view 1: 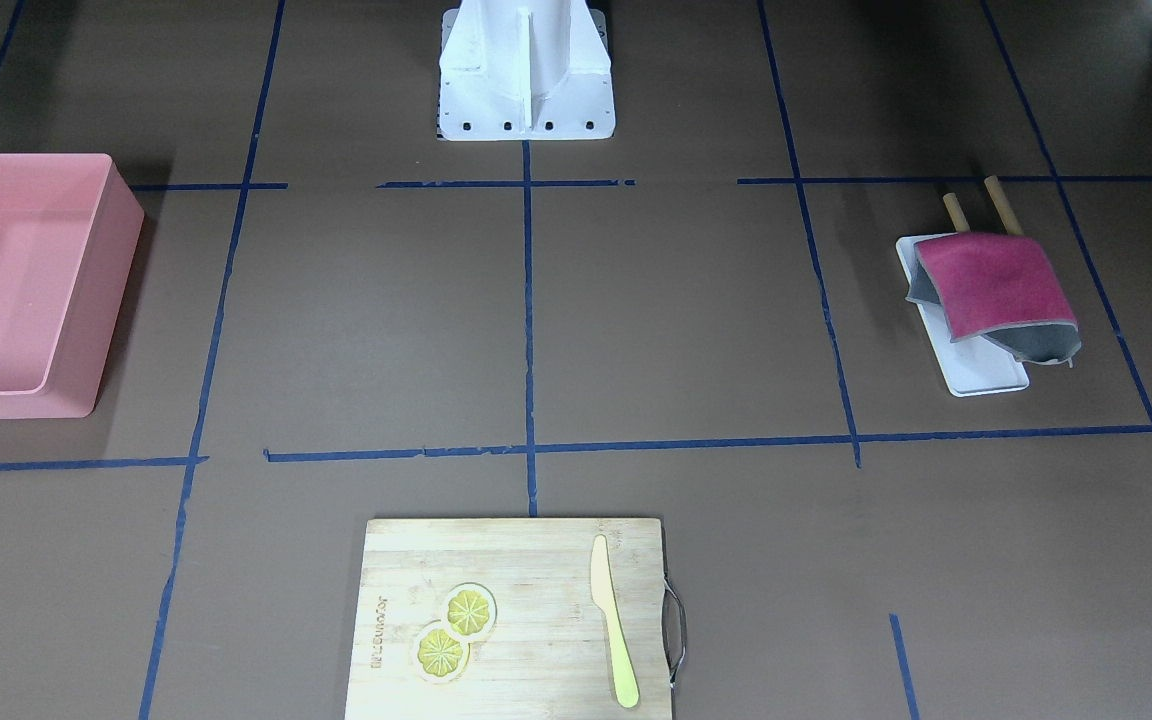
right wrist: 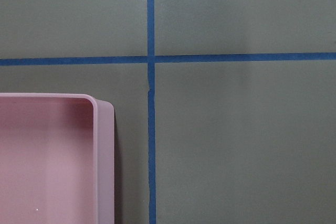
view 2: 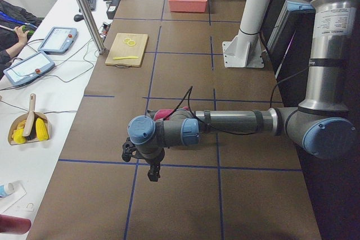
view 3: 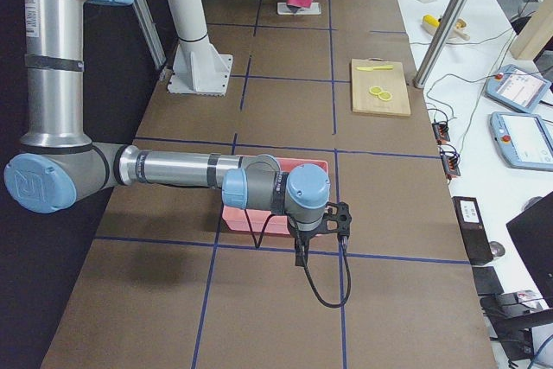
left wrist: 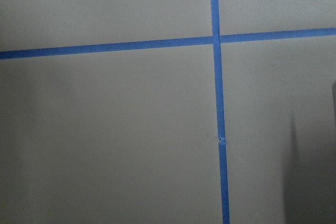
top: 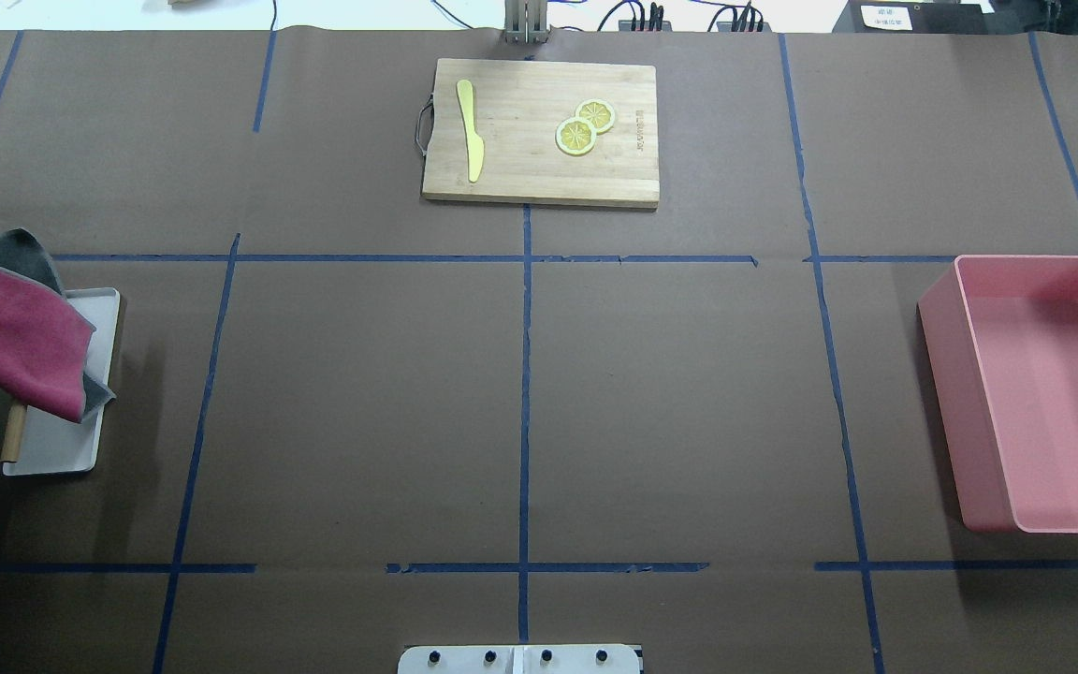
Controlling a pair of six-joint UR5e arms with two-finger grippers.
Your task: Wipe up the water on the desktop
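Bamboo cutting board, pale, rectangular, metal handle at one end (view 1: 526,560), lies nearest in the front-facing view. It carries a yellow plastic knife (view 1: 613,625) and a pair of lemon slices (view 1: 454,631) that overlap each other. Desktop, large, flat, matte brown, crossed by dark-blue tape lines (view 1: 676,320): it spreads under everything listed and lies directly below the fingers of both grippers. Left gripper (view 2: 152,172) hangs fingers-down over the desktop above a tape line. It shows in the left side view only, and its fingers are parted. Its wrist camera shows only desktop and a tape crossing. Right gripper (view 3: 300,255) also points down over the desktop near a tape line, in the right side view only; its fingers are likewise parted. Pink rectangular plastic bin (view 1: 111,300) sits just beside the right gripper, toward the table's middle; one of its corners shows in that wrist camera. Small white rectangular tray (view 1: 986,375) stands past the left gripper. Across it is draped a magenta cloth with grey underside (view 1: 996,285), over two wooden handles (view 1: 1001,203). White robot base (view 1: 526,80) stands well apart from both sets of fingers.
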